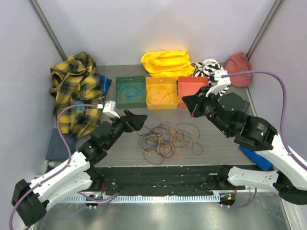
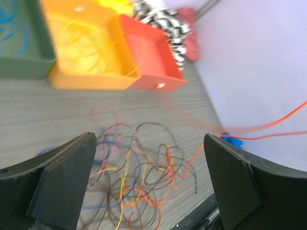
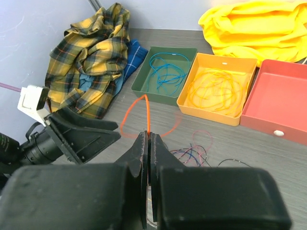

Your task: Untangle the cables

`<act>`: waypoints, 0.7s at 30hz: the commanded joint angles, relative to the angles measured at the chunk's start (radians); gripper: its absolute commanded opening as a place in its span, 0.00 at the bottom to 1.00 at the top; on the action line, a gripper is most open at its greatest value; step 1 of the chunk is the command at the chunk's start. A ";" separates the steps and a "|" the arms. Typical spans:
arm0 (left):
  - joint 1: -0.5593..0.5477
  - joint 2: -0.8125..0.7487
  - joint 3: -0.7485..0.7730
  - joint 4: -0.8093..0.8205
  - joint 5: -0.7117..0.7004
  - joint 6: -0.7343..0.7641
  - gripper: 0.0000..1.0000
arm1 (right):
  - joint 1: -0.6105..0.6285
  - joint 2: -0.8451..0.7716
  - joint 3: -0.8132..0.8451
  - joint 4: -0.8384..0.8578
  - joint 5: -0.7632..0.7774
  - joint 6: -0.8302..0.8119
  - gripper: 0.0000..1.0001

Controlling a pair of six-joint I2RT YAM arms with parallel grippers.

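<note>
My right end effector (image 3: 148, 143) is pinched shut on an orange cable (image 3: 147, 109), red tray (image 3: 283, 103) just beyond it; my left end effector (image 2: 148, 179) hangs wide open, empty, just left of the cables (image 1: 165, 140)

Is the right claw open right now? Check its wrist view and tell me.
No, the right claw is pressed shut, pinching an orange cable that loops up from its tips.

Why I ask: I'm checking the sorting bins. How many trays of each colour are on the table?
Green tray: 1
Yellow tray: 1
Red tray: 1
Total: 3
</note>
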 commanded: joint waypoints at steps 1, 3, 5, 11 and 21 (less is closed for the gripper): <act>-0.036 0.003 -0.099 0.396 0.119 0.122 1.00 | 0.002 -0.006 0.009 0.051 -0.044 0.029 0.01; -0.089 0.063 -0.088 0.441 0.116 0.171 1.00 | 0.004 0.003 0.010 0.057 -0.067 0.039 0.01; -0.143 0.110 -0.084 0.504 0.103 0.243 1.00 | 0.002 0.014 0.018 0.062 -0.084 0.058 0.01; -0.272 0.278 -0.071 0.634 0.055 0.295 1.00 | 0.002 0.036 0.074 0.076 -0.105 0.069 0.01; -0.295 0.445 -0.018 0.685 0.035 0.288 1.00 | 0.004 0.063 0.148 0.053 -0.124 0.066 0.01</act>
